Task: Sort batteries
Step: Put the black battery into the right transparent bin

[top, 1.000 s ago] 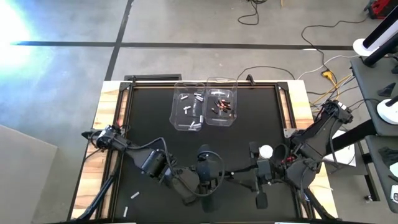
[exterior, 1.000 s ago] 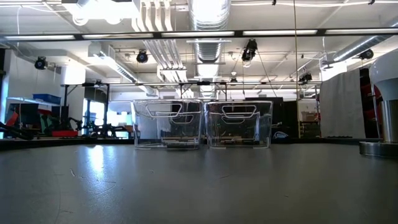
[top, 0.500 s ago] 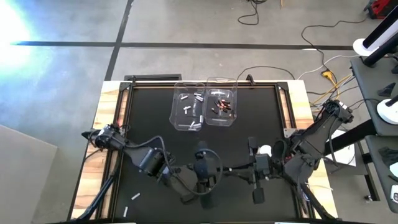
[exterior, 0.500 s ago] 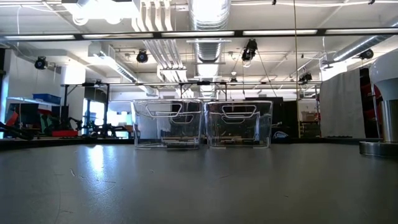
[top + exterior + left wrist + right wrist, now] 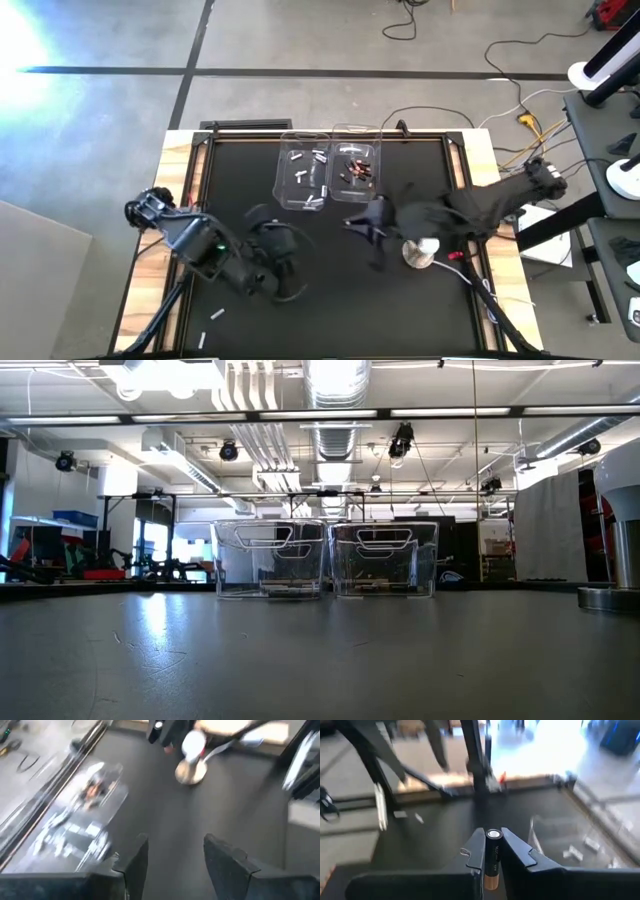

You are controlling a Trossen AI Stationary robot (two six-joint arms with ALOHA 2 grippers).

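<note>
The right claw (image 5: 492,851) is clamped on one dark cylindrical battery with a copper-coloured end (image 5: 492,859). The battery stands upright between the two dark fingers (image 5: 476,851), its silvery cap pointing up. In the high view this right claw (image 5: 368,226) hangs over the black counter (image 5: 240,180), just in front of the right-hand clear plastic bin (image 5: 357,172) and beside the round white-topped metal disc (image 5: 421,251).

The left claw (image 5: 172,855) stands with its jaws apart and nothing between them. In the high view the left claw (image 5: 283,258) is over the left-centre part of the counter, close in front of the left-hand bin.

Two clear plastic bins sit side by side, touching, at the far middle of the counter. The left-hand clear plastic bin (image 5: 304,176) contains several silvery-white cylindrical batteries (image 5: 308,172). The right-hand bin contains several dark batteries with reddish ends (image 5: 355,170). In the low view both bins (image 5: 270,559) stand upright on the counter surface (image 5: 320,660).

One loose silvery-white battery (image 5: 215,314) lies on the counter near its front left corner. A second one (image 5: 200,340) lies at the front edge, just beside it.

The left wrist view shows both bins (image 5: 75,827) and the metal disc (image 5: 190,767) beyond the parted fingers (image 5: 136,862).
</note>
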